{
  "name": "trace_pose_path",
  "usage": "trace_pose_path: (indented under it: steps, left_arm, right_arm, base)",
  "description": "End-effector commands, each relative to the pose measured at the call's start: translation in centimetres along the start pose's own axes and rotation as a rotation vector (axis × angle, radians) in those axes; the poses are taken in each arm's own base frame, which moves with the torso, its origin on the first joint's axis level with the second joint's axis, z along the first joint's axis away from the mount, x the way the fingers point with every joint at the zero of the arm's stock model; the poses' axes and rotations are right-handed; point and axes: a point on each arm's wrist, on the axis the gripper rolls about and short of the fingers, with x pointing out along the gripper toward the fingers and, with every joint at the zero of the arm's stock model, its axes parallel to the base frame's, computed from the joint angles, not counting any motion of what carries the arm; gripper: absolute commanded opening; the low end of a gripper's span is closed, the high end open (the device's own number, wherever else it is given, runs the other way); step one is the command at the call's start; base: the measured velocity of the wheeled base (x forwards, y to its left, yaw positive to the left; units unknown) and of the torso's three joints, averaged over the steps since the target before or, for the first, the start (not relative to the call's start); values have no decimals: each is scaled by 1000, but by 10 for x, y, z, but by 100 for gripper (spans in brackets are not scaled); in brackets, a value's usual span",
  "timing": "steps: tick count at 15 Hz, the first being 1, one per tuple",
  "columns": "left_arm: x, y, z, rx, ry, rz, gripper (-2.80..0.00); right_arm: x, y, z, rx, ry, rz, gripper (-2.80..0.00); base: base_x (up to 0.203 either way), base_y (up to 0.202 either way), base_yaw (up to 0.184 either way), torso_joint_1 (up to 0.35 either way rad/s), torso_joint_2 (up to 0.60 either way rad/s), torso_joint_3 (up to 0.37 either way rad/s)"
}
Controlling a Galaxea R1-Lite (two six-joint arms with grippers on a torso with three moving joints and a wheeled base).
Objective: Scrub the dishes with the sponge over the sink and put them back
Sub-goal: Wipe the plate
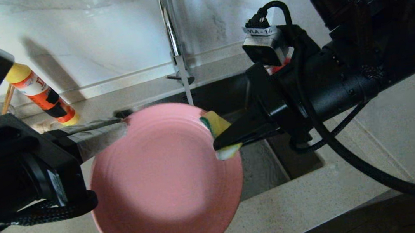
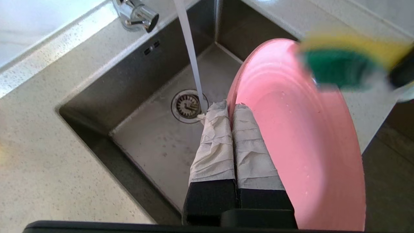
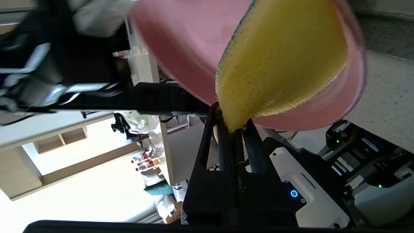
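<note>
The left gripper point(image 2: 230, 111) was clamped on the rim of the pink plate point(image 1: 164, 180), tilted over the sink's point(image 2: 155, 142) front edge. The right gripper point(image 1: 221, 143) pinched the sponge point(image 1: 217, 125) tight against the plate's far-right rim — green face inward. The sink held only running tap water — no dishes.

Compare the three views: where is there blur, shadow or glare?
Head view: an orange bottle casts a shadow on the wall. Left wrist view: the sponge is smeared, the pink plate sharp. Right wrist view: plate rim blurred, background window glaring white.
</note>
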Motion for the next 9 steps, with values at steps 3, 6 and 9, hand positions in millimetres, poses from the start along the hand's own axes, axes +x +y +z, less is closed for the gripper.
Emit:
trace_pose_path:
  steps: [3, 6, 9]
  left_arm:
    - [6, -3, -12, -25, 50, -1, -280]
    - [18, -4, -19, -123, 96, 20, -280]
    - [25, -8, -38, -195, 168, 26, -280]
  right_arm:
    - [-29, 20, -14, -43, -25, 51, -280]
    - [-48, 27, -21, -57, -45, 66, -280]
    - [-75, 34, -32, -71, -76, 76, -280]
  base:
    - [0, 0, 0, 0, 0, 0]
    - [0, 0, 0, 0, 0, 0]
    - [0, 0, 0, 0, 0, 0]
